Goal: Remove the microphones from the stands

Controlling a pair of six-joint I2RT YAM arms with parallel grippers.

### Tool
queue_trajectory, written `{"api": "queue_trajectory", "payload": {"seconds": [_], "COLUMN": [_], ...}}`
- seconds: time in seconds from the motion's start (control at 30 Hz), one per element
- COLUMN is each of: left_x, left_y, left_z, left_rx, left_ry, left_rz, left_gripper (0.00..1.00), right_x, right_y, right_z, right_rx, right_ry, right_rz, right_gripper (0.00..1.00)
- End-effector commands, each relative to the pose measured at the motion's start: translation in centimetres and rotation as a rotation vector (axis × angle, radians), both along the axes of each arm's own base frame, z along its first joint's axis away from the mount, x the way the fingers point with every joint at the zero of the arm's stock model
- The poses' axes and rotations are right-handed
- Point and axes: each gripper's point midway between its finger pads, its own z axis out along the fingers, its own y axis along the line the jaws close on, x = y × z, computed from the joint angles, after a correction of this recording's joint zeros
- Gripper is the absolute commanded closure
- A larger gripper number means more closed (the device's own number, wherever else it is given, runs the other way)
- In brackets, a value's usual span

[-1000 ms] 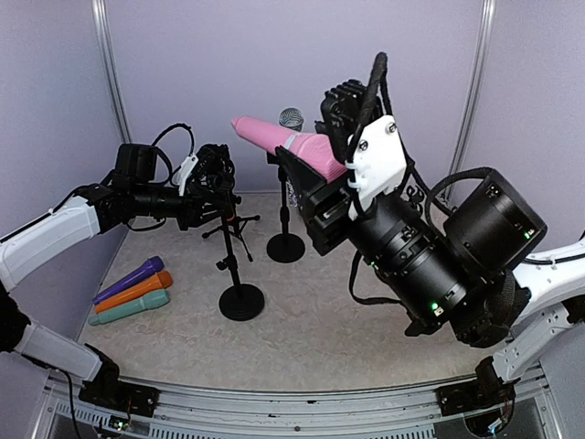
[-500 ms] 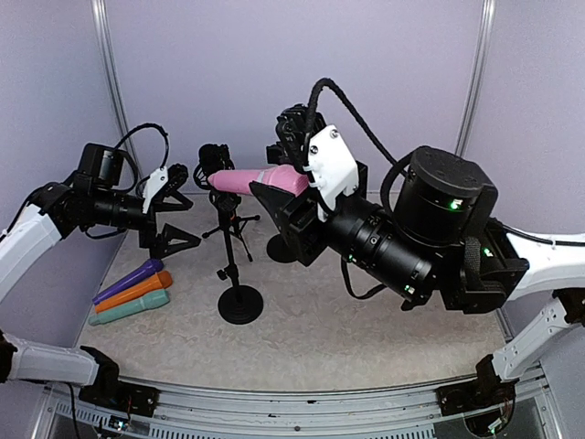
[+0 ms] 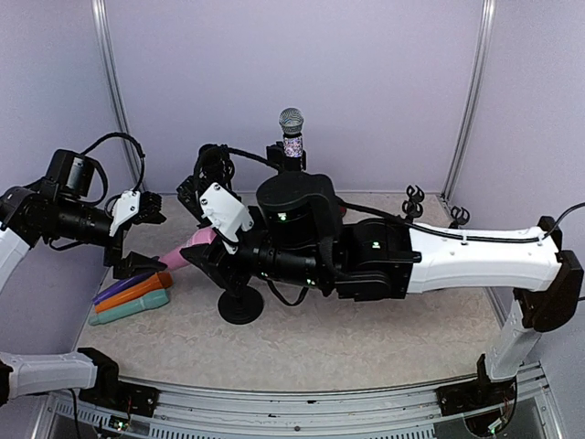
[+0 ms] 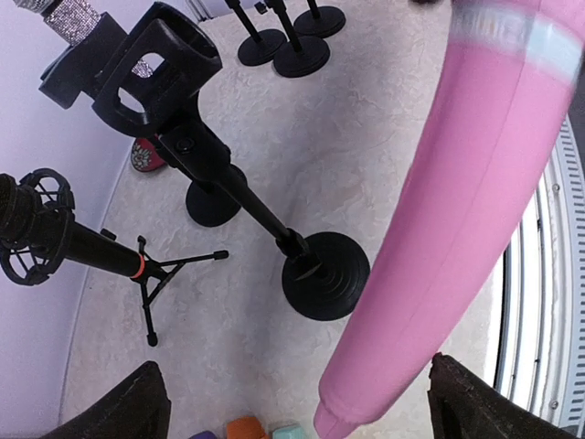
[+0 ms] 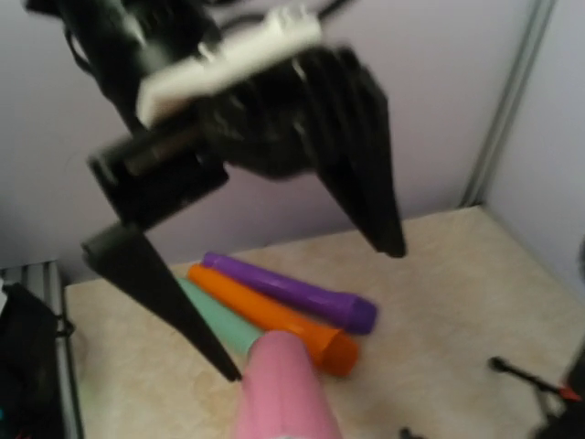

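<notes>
The pink microphone (image 3: pixel 186 253) hangs high over the table's left side, tilted with its tail end down and to the left. My right gripper (image 3: pixel 214 240) is shut on it, and that arm stretches across the whole table. The black stand with the round base (image 3: pixel 241 304) has an empty clip (image 4: pixel 155 64); its pole is hidden behind the right arm in the top view. My left gripper (image 3: pixel 149 235) stands open at the far left. The pink microphone's (image 4: pixel 457 219) tail end lies between its fingers (image 4: pixel 137 402) without touching them.
Purple (image 3: pixel 133 277), orange (image 3: pixel 137 290) and teal (image 3: pixel 132 306) microphones lie side by side at the left, well below the pink one. A glittery microphone (image 3: pixel 291 128) sits in a stand at the back. A tripod stand (image 4: pixel 137 270) and small stands (image 3: pixel 413 197) are further back.
My left gripper let go of the stand, opened and drew back to the left. The right arm swung down and left, carrying the pink microphone from high up to well above the coloured ones.
</notes>
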Motion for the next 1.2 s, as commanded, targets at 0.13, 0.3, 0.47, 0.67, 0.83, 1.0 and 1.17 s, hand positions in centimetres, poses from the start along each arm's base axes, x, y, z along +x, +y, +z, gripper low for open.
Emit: {"api": "queue_trajectory", "payload": {"seconds": [0.13, 0.3, 0.47, 0.67, 0.83, 1.0, 1.17], "left_x": [-2.6, -2.8, -2.1, -0.3, 1.0, 1.1, 0.6], "left_y": [-1.1, -1.1, -0.7, 1.1, 6.4, 10.9, 13.6], "left_z": [0.1, -0.5, -1.5, -5.1, -11.5, -17.0, -21.7], "left_rx": [0.012, 0.026, 0.053, 0.159, 0.337, 0.441, 0.541], "left_ry": [0.034, 0.059, 0.042, 0.044, 0.069, 0.135, 0.188], "left_rz": [-0.123, -0.134, -0.109, -0.010, 0.120, 0.242, 0.322], "left_gripper": [0.27, 0.42, 0.66, 0.86, 0.86, 0.82, 0.79], "right_x": [1.1, 2.1, 2.3, 2.5, 2.3, 2.8, 4.7], "right_y": [3.7, 4.8, 4.9, 3.0, -1.5, -6.2, -9.0], "right_z": [2.8, 2.2, 1.9, 2.9, 4.4, 2.8, -1.7], "right_rx": [0.140, 0.133, 0.134, 0.144, 0.192, 0.202, 0.131], "right_ry": [0.081, 0.090, 0.102, 0.077, 0.070, 0.105, 0.156], "right_rz": [0.147, 0.148, 0.147, 0.113, 0.058, -0.047, -0.202], "right_gripper": [1.00, 1.00, 1.00, 0.32, 0.22, 0.27, 0.36]}}
